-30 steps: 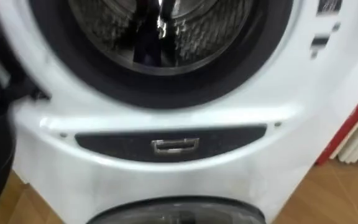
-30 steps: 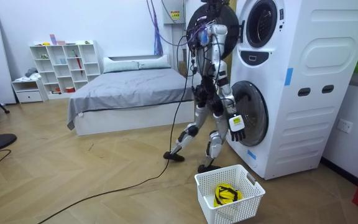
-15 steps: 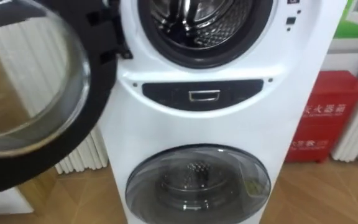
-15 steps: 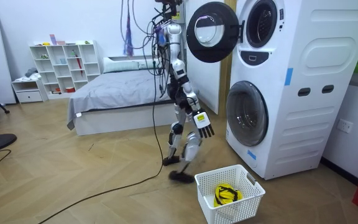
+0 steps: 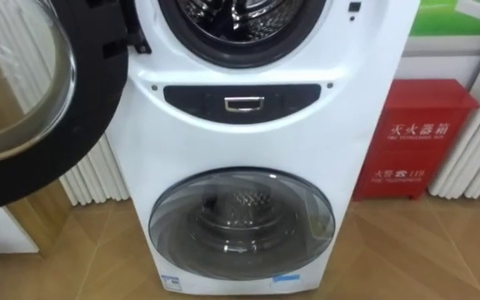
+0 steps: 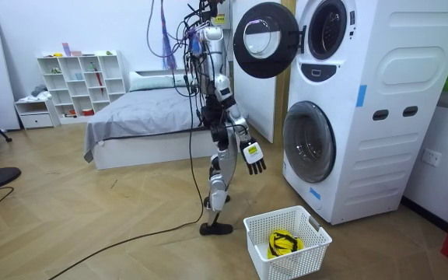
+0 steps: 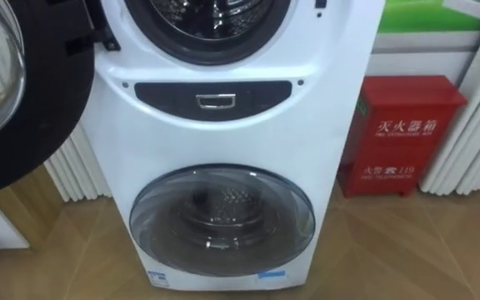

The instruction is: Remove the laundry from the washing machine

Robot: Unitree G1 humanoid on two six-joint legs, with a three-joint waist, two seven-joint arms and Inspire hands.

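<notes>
While a yellow garment (image 6: pixel 284 243) lies in the basket (image 6: pixel 261 253), the robot stands apart from the washing machine (image 5: pixel 261 137), right hand (image 6: pixel 253 155) spread-fingered and empty; likely next: step close, reach into the open upper drum (image 5: pixel 238 13)

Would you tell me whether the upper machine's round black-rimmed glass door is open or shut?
Open: the round black-rimmed glass door stands swung out leftward, and the metal drum shows uncovered.

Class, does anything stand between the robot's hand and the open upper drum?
Nothing visible does. The upper door is swung open beside the drum. The right hand hangs apart from the washing machine, with nothing between them.
</notes>
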